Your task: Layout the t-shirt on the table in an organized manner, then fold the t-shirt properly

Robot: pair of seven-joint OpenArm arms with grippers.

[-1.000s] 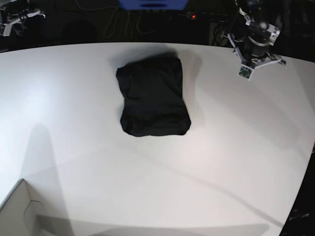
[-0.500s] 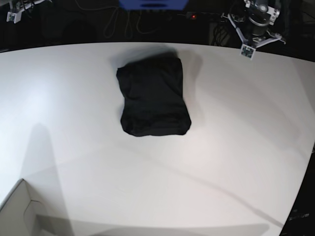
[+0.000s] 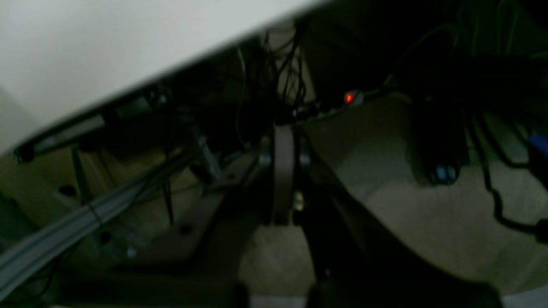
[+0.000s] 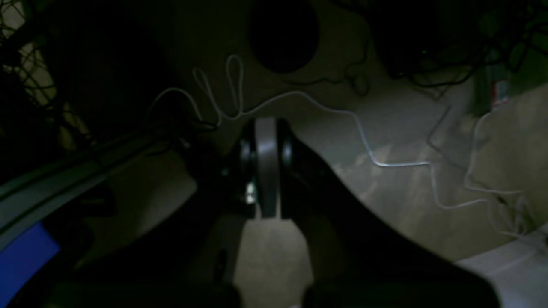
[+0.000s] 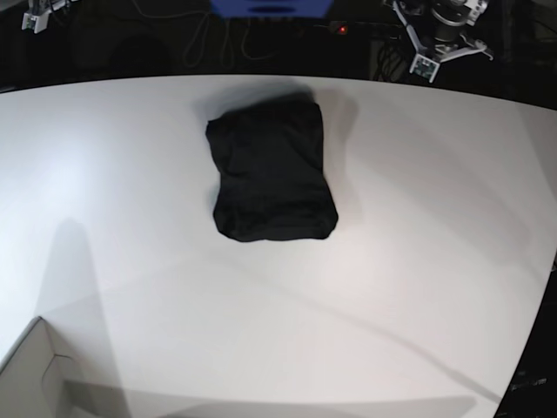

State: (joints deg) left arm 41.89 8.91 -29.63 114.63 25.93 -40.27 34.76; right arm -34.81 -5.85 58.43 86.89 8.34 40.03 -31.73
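Black, soft t-shirt [image 5: 271,172] is lying folded on the table [image 5: 418,244] (probably light, best pinched at corners); both grippers [image 3: 282,141] [image 4: 266,128] are sitting pressed together, empty.

A plain black, printless folded soft-fabric t-shirt [image 5: 271,171] lies on the smooth white curved-edge table [image 5: 418,226], with a pale box corner [image 5: 30,374], a blue panel [image 5: 270,7] and a small red light [image 5: 343,30].

Dim, blurry wrist views; bright base
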